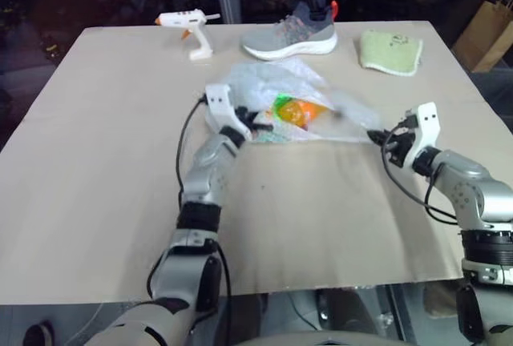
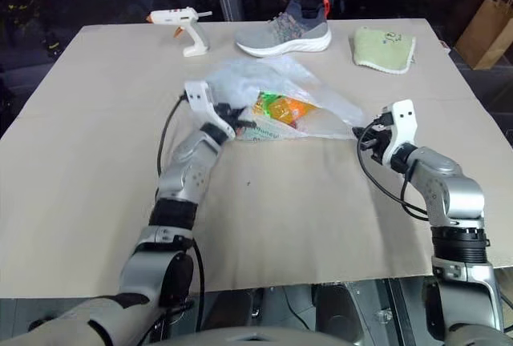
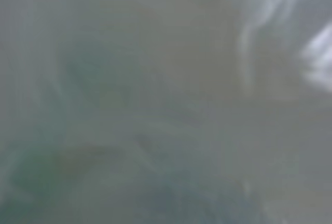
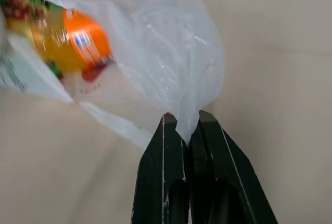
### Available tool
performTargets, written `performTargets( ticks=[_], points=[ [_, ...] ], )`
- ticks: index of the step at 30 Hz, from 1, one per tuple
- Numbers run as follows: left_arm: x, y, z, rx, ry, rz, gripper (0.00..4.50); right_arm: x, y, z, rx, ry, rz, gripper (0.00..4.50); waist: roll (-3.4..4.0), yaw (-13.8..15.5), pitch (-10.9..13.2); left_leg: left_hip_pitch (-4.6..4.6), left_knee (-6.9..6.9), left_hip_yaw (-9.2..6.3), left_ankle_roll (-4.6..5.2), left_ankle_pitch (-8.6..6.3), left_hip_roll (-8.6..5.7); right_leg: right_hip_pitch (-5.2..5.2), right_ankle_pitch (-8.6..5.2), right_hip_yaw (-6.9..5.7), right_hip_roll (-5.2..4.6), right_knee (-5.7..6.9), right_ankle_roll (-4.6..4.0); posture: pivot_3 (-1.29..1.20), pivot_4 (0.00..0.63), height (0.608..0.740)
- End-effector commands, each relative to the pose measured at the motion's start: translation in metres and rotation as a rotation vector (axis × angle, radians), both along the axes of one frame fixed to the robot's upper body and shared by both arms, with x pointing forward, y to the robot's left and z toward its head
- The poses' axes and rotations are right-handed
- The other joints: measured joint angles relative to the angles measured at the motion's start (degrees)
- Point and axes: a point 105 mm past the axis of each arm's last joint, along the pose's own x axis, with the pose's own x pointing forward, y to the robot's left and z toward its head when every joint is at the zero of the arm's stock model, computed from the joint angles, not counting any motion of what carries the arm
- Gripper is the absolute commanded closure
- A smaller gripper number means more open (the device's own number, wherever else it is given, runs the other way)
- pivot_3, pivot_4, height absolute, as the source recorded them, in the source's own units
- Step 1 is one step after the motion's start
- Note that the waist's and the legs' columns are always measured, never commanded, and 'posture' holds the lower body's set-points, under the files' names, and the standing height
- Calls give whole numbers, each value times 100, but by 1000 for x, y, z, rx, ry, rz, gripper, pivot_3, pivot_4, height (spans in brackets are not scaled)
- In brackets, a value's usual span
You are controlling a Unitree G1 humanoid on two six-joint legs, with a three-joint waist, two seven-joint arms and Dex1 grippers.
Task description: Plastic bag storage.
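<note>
Risk: the thin bag (image 1: 300, 110) may tear or slip from the pinch if the arms pull apart, and the orange drink bottle inside could spill. Right gripper (image 4: 182, 119): fingers pressed together, pinching the bag's corner. Left gripper (image 1: 255, 127): closed at the bag's opposite edge; grip on film not confirmable. The bag lies between both grippers.

A thin, translucent white plastic bag (image 1: 309, 110) lies crumpled and stretched sideways on the tan table (image 1: 96, 162), just in front of the grey sneaker (image 1: 290, 38) at the far edge. Something orange and green shows through its middle. Its right corner is drawn to a point and pinched between the right gripper (image 4: 185, 125) fingers. Its left end bunches around the left gripper (image 1: 255, 128).
</note>
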Motion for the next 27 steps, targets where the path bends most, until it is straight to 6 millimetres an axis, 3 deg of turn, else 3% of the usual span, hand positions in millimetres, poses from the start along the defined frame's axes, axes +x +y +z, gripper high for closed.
performTargets(
  ticks=[1,2,7,9,10,12,14,20,22,25,27],
  points=[
    [-25,4,65,-58,-166,-130,4500,-5,-11,63,94,-163,9,4393,0,1,4,0,0,-3,0,0,0,0,0,-1,0,2,0,0,150,740],
    [-30,7,75,-77,-179,-151,4500,-7,-12,73,115,-183,21,4393,2,-3,6,1,0,-4,0,0,1,0,0,-3,0,4,0,0,150,740],
    [-76,31,171,-334,-304,-430,4500,-27,-11,165,373,-381,164,4393,5,-40,16,2,4,-13,1,0,7,-1,0,-10,5,16,-1,0,150,740],
    [-79,60,226,-600,-395,-426,4500,-30,-16,208,514,-495,180,4393,3,-27,27,3,7,-19,1,-1,7,5,-1,-18,4,12,-1,0,150,740],
    [-75,72,243,-694,-413,-398,4500,-29,-20,224,579,-539,166,4393,4,-24,41,-2,20,-23,1,-1,6,4,0,-22,3,18,0,0,150,740],
    [-64,81,258,-740,-419,-326,4500,-24,-26,244,691,-591,124,4393,4,-31,41,-12,36,-34,2,-1,3,7,1,-30,3,16,2,0,150,740],
    [-50,81,256,-693,-395,-236,4500,-20,-24,247,709,-590,114,4393,7,-31,35,-11,35,-31,2,-1,2,8,1,-30,3,12,1,0,150,740],
    [-18,79,229,-592,-309,-109,4500,-4,-16,228,639,-538,76,4393,8,-44,38,-7,22,-20,-1,1,0,6,0,-23,2,9,0,0,150,740],
    [-8,77,208,-487,-252,-66,4500,-3,-16,226,621,-528,77,4393,17,-59,49,-13,22,-14,-3,2,0,-9,1,-14,2,17,0,0,150,740],
    [-3,72,175,-324,-196,-32,4500,-7,-13,224,618,-499,140,3517,26,-73,44,-4,-1,0,-22,13,1,-12,0,0,3,11,-1,0,150,740],
    [-8,71,166,-281,-203,-41,3980,-14,-7,222,591,-491,202,2579,26,-71,44,2,-17,13,-22,13,2,-14,0,11,3,10,-1,0,150,740]
  ],
)
